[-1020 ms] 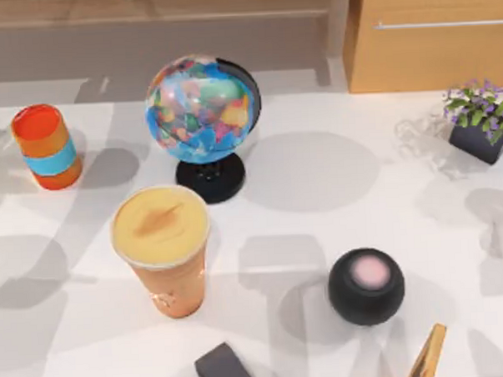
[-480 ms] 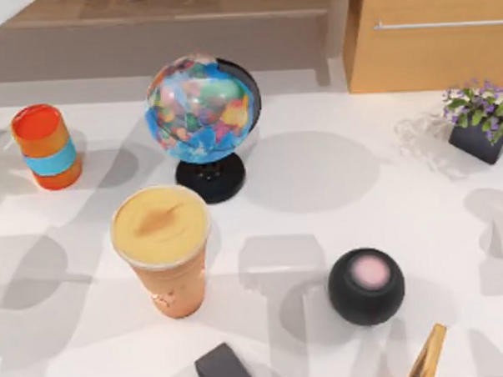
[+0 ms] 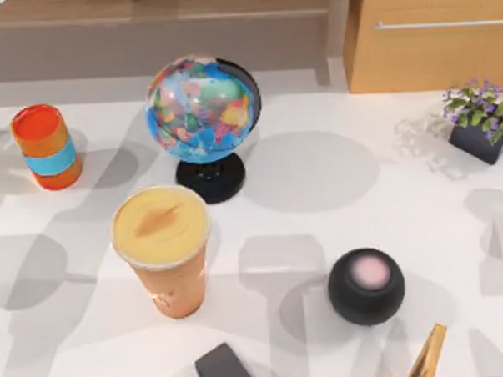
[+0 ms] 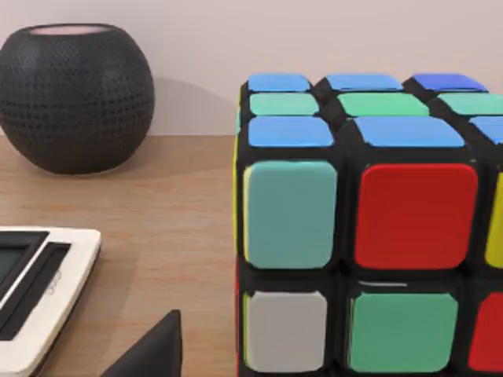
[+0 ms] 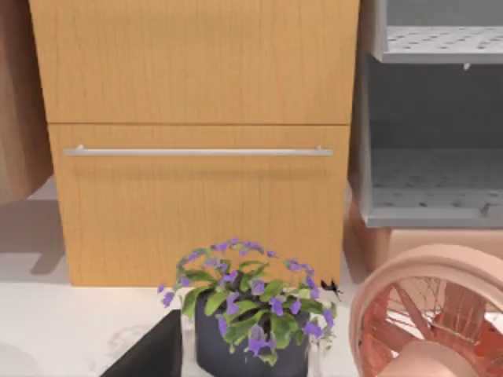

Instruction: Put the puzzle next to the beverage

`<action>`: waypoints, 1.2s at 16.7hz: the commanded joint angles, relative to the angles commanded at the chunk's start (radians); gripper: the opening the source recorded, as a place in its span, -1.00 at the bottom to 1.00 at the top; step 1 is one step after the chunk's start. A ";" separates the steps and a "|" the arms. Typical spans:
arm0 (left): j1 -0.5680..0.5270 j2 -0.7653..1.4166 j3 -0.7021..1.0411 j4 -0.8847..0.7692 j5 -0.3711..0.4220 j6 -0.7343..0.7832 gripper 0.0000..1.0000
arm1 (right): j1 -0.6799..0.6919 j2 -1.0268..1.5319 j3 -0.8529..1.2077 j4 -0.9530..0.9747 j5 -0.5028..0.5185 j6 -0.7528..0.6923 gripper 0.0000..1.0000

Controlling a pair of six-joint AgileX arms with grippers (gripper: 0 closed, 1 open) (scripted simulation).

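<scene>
step: reach puzzle | puzzle (image 4: 369, 236) sat on a wooden surface (image 4: 157, 236), close ahead of your left claw, speaker (image 4: 75, 94) behind | beverage (image 3: 164, 251) stood left of centre on the white surface (image 3: 319, 202) | left arm nearer | claw state: cannot tell

It looks like a home room or study: a white table (image 3: 318, 194) carries a colourful globe (image 3: 202, 111), a potted purple-flowered plant (image 3: 482, 124) and a small round speaker (image 3: 366, 285). Behind stand a wooden drawer cabinet (image 5: 196, 141), grey shelving (image 5: 432, 118) and a pink fan (image 5: 432, 314).
</scene>
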 joint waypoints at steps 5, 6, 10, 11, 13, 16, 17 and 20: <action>0.027 0.108 0.138 -0.031 0.029 -0.001 1.00 | 0.000 0.000 0.000 0.000 0.000 0.000 1.00; 0.027 0.109 0.140 -0.031 0.029 -0.001 1.00 | 0.000 0.000 0.000 0.000 0.000 0.000 1.00; 0.027 0.109 0.140 -0.031 0.029 -0.001 0.85 | 0.000 0.000 0.000 0.000 0.000 0.000 1.00; 0.027 0.109 0.140 -0.031 0.029 -0.001 0.70 | 0.000 0.000 0.000 0.000 0.000 0.000 1.00; 0.027 0.109 0.140 -0.031 0.029 -0.001 0.40 | 0.000 0.000 0.000 0.000 0.000 0.000 1.00; 0.027 0.109 0.140 -0.031 0.029 -0.001 -0.06 | 0.000 0.000 0.000 0.000 0.000 0.000 1.00; 0.027 0.109 0.140 -0.031 0.029 -0.001 -0.21 | 0.000 0.000 0.000 0.000 0.000 0.000 1.00; 0.027 0.109 0.140 -0.031 0.029 -0.001 -0.66 | 0.000 0.000 0.000 0.000 0.000 0.000 1.00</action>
